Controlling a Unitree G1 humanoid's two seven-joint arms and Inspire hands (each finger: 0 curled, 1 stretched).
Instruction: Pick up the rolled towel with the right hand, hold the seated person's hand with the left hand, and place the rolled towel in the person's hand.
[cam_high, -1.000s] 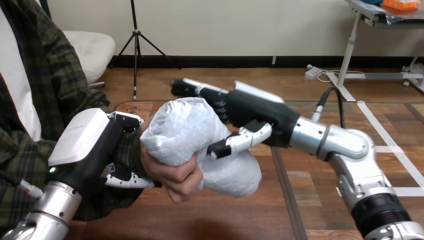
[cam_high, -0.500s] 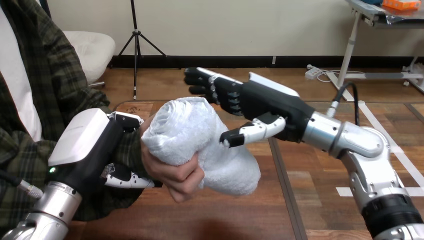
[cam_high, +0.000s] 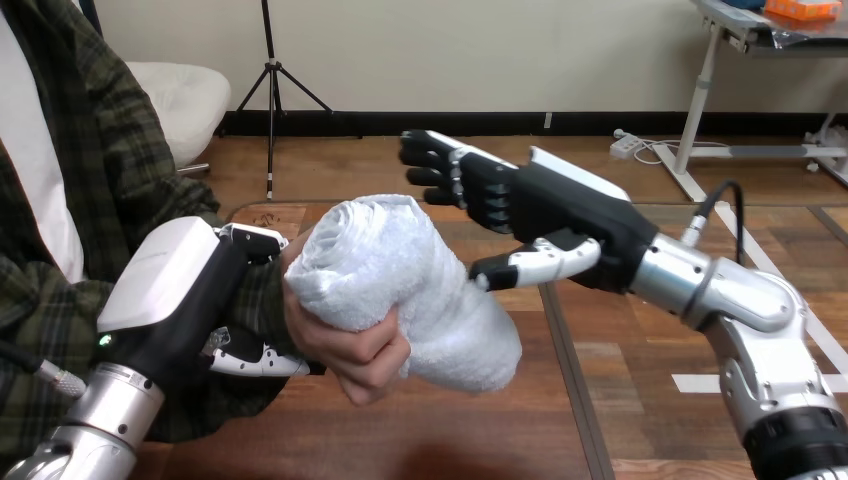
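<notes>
The white rolled terry towel (cam_high: 400, 285) lies in the person's hand (cam_high: 345, 352) just left of the spread, empty right robot hand (cam_high: 560, 215), which should retreat without snagging the cloth while the left robot hand (cam_high: 185, 295) clasps the person's wrist (cam_high: 275, 305) steadily.

The white rolled towel (cam_high: 400, 280) lies slanted in the person's hand (cam_high: 345, 352), whose fingers curl round it from below, above the floor.

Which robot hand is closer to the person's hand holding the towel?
The left. The left hand wraps the wrist just beside the person's hand. The right hand is open, apart from it, on the far side of the rolled towel.
</notes>
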